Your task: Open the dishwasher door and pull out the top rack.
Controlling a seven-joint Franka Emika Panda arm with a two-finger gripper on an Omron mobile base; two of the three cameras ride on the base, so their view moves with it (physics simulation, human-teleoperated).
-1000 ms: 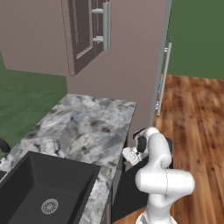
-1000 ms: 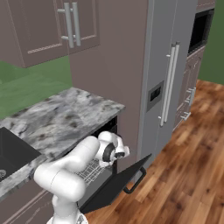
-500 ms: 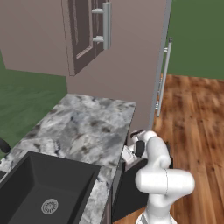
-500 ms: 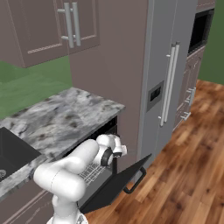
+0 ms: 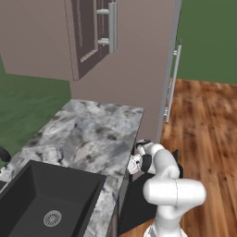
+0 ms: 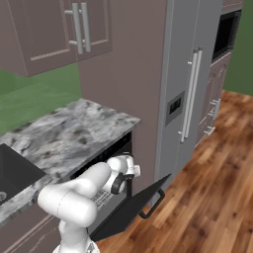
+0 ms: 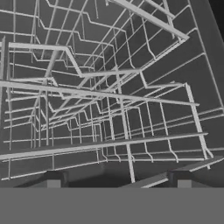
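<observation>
The flat black dishwasher door [image 6: 129,206] already hangs open, dropped down and forward under the speckled grey granite countertop [image 5: 88,134], its dark handle [image 6: 152,206] at the near, outer edge above the wooden plank floor [image 6: 212,197]. The step in hand is judged to be taking hold of the grey wire top rack [image 7: 109,109], which sits inside the dark opening just under the counter edge. The white arm's two-finger gripper [image 6: 129,170] reaches into that opening; in the hand view its two dark tips stand well apart at the bottom with the rack's front wires running across between and just beyond them, so the jaws are wide and hold nothing that can be seen. To do this well, the fingers should straddle one stout front crossbar rather than a thin tine, close fully before any pull, and then draw straight out along the rack's run, level, keeping the wrist clear of the counter lip above and the lowered door below. No brand, label or writing can be read on anything here.
</observation>
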